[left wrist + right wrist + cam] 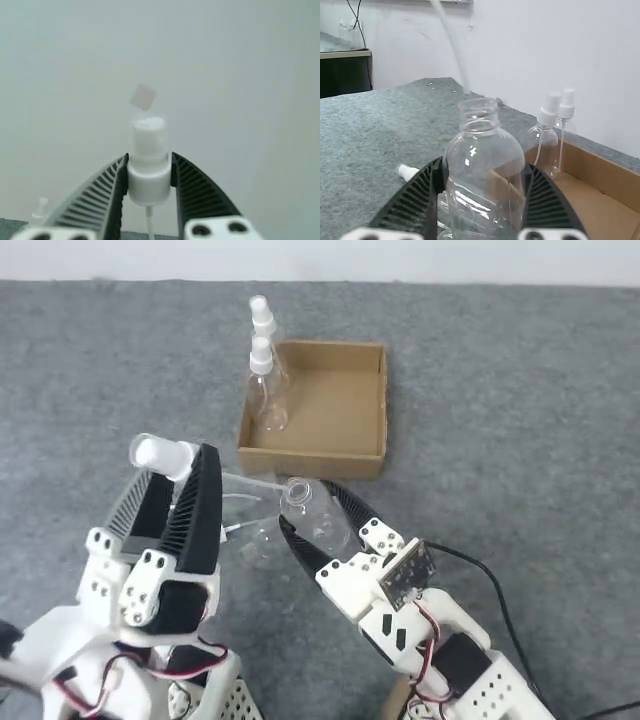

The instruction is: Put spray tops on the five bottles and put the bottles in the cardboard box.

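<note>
My left gripper (178, 462) is shut on a white spray top (160, 452), held above the grey carpet; its thin dip tube (250, 480) points toward the other arm. In the left wrist view the spray top (148, 165) sits upright between the fingers (112, 190). My right gripper (310, 508) is shut on a clear bottle (305, 502) with an open neck (479, 107), just in front of the cardboard box (310, 458). The dip tube (451, 45) hangs above that neck. Two bottles with spray tops (264, 375) stand inside the box at its left wall.
A loose spray top (407, 171) lies on the carpet (500, 440) between the arms, next to something clear (255, 538) that I cannot make out. A black cable (495, 590) runs beside the right arm. The box floor (580, 195) beside the two bottles is bare.
</note>
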Controlling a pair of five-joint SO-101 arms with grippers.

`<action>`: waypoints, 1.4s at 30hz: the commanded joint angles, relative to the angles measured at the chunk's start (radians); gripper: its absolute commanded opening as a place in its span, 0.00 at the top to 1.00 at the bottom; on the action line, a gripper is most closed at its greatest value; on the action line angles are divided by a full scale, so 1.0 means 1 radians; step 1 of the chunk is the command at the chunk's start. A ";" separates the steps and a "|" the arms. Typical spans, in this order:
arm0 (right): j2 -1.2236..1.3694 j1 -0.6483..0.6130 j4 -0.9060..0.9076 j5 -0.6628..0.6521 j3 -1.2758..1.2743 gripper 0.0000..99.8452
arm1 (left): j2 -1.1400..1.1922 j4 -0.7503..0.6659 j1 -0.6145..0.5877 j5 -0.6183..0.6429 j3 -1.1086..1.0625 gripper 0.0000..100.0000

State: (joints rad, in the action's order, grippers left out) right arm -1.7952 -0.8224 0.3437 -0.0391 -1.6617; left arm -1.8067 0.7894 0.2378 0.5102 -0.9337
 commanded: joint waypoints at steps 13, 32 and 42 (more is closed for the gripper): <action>-0.015 -0.012 0.007 -0.011 -0.021 0.93 | -0.020 0.008 0.006 -0.014 -0.016 0.99; -0.015 -0.012 0.007 -0.011 -0.021 0.93 | -0.018 -0.008 0.009 -0.049 -0.105 0.99; -0.015 -0.008 0.007 -0.011 -0.021 0.93 | -0.018 -0.008 0.012 -0.091 -0.177 0.99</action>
State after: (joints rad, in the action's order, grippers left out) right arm -1.7952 -0.8270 0.3437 -0.0391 -1.6617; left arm -1.8067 0.7986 0.2470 0.4381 -1.1070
